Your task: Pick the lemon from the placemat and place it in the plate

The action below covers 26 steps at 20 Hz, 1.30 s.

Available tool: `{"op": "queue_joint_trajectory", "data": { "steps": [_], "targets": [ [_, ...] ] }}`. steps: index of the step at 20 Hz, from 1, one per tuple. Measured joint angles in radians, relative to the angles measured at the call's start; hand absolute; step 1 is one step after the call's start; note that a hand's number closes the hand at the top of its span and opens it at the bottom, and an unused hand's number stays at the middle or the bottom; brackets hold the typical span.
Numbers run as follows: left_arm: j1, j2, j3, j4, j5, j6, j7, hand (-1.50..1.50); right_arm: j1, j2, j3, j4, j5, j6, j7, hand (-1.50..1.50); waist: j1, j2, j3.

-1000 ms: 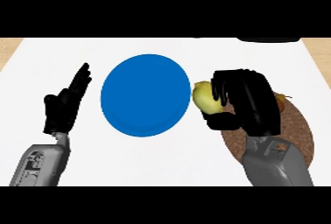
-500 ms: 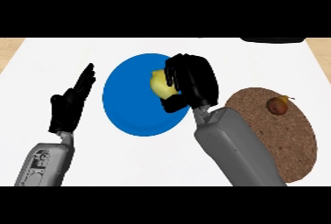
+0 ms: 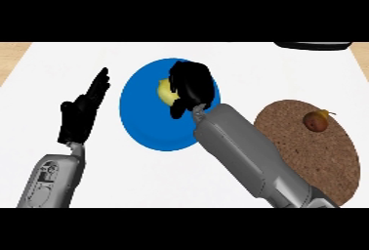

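Note:
A yellow lemon (image 3: 165, 91) shows partly over the blue plate (image 3: 148, 127), mostly hidden by my right hand (image 3: 191, 85), whose fingers and thumb curl round it. The right forearm reaches in diagonally from the lower right, across the plate's right edge. The brown round placemat (image 3: 302, 146) lies at the right, behind that forearm. My left hand (image 3: 81, 114) rests open at the left of the plate, fingers straight and pointing up, touching nothing.
A small brown fruit with a stem (image 3: 316, 121) lies on the placemat's upper part. A dark object (image 3: 314, 45) sits at the counter's far right edge. White counter surrounds the plate; a wooden strip shows at the far left.
My right hand has carried the lemon leftward from the placemat's edge to over the blue plate, then slightly further in. The left hand has stayed still.

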Motion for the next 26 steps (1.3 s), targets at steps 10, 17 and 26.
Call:
{"op": "queue_joint_trajectory", "data": {
  "steps": [10,17,26],
  "targets": [
    [-0.033,-0.024,-0.019,0.006,-0.011,-0.001,0.002,0.00,-0.039,0.000,0.090,0.217,-0.326,-0.189,-0.103,-1.50,0.034,0.010,0.001],
    [-0.031,-0.022,-0.011,0.006,-0.012,0.001,0.007,0.00,-0.014,0.000,0.043,0.166,-0.520,-0.365,-0.265,-1.50,0.021,0.006,0.002],
    [0.032,0.001,0.025,-0.009,-0.010,0.008,-0.007,0.00,0.096,-0.040,-0.097,0.047,-0.620,-0.500,-0.373,-1.50,-0.043,-0.010,0.001]
  ]
}}
